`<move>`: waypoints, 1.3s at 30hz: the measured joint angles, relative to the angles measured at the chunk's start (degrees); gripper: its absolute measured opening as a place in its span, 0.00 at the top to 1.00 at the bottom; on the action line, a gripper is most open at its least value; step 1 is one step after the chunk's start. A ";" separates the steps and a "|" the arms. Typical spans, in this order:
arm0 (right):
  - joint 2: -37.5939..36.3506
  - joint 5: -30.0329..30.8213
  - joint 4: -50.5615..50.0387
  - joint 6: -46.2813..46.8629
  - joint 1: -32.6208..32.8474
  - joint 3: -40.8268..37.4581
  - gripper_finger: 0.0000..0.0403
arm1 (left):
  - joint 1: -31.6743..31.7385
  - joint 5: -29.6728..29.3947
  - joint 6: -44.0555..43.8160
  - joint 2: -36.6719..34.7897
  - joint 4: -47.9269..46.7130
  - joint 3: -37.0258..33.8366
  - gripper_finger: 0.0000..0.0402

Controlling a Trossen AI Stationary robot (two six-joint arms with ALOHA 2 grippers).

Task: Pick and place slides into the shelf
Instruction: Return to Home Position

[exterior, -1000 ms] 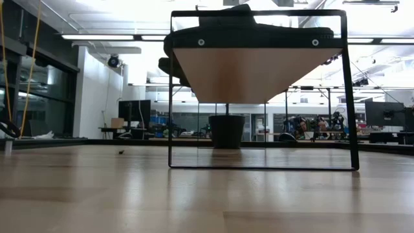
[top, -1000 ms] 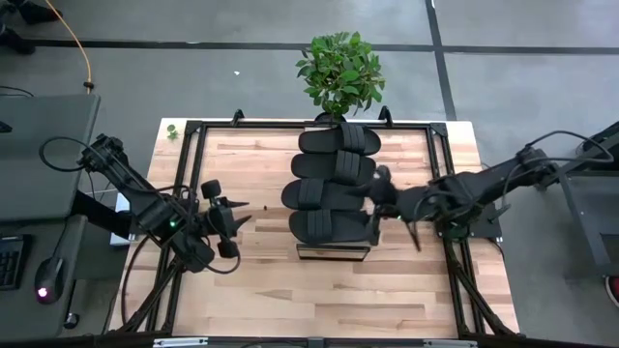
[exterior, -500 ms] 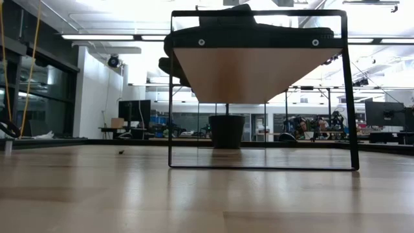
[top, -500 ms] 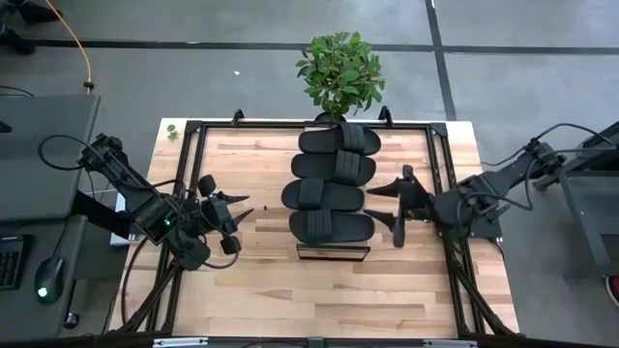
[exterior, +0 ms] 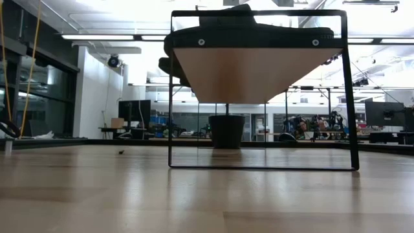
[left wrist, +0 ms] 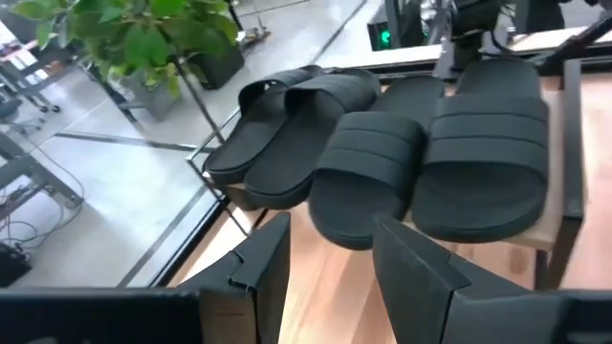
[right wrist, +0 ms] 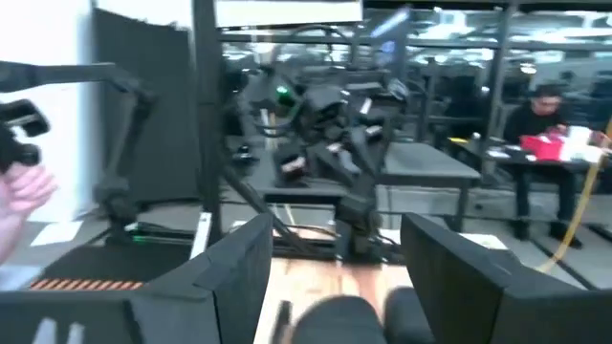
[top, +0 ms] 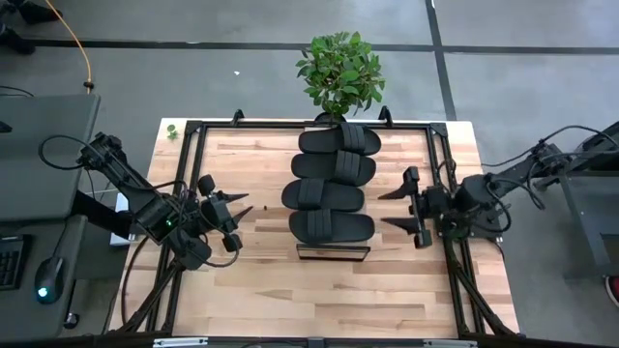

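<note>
Several black slides (top: 332, 184) lie on their soles in a row along the shelf, overlapping one another. The shelf's pale board (top: 332, 252) shows only at its near end in the high view. In the low view the board (exterior: 259, 71) is raised on a thin black frame, with slides (exterior: 252, 29) on top. My left gripper (top: 239, 209) is open, left of the shelf, and faces the slides (left wrist: 402, 162); its fingers (left wrist: 258, 272) touch nothing. My right gripper (top: 397, 209) is open, right of the shelf and clear of the slides (right wrist: 354, 320).
A potted plant (top: 340, 70) stands at the table's far edge behind the shelf. A black metal frame (top: 193, 130) runs round the tabletop. Bare wood lies on both sides of the shelf (top: 261, 280). People (right wrist: 540, 105) show in the room beyond.
My right gripper has drawn back from the near slides toward the table's right edge and turned, so that its open fingers now face the shelf from the side. The slides have stayed in place on the shelf.
</note>
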 joint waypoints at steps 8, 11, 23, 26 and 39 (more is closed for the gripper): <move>-5.15 -2.40 0.05 3.46 -6.29 -5.02 0.45 | 0.00 -0.95 1.89 -8.56 4.42 -6.43 0.67; -5.23 -3.62 -0.45 3.65 -7.93 -5.59 0.45 | 0.00 -0.78 4.77 -13.11 8.60 -10.46 0.67; -4.79 -7.62 -0.81 5.99 -11.40 -5.59 0.45 | 0.02 22.65 36.30 -30.58 43.26 -25.92 0.67; -4.77 -7.69 -0.86 5.98 -11.40 -5.59 0.45 | 0.03 22.71 37.64 -32.92 44.75 -27.88 0.67; -4.77 -7.67 -0.86 5.76 -11.40 -5.59 0.45 | 13.22 32.73 35.09 -38.02 45.04 -33.19 0.67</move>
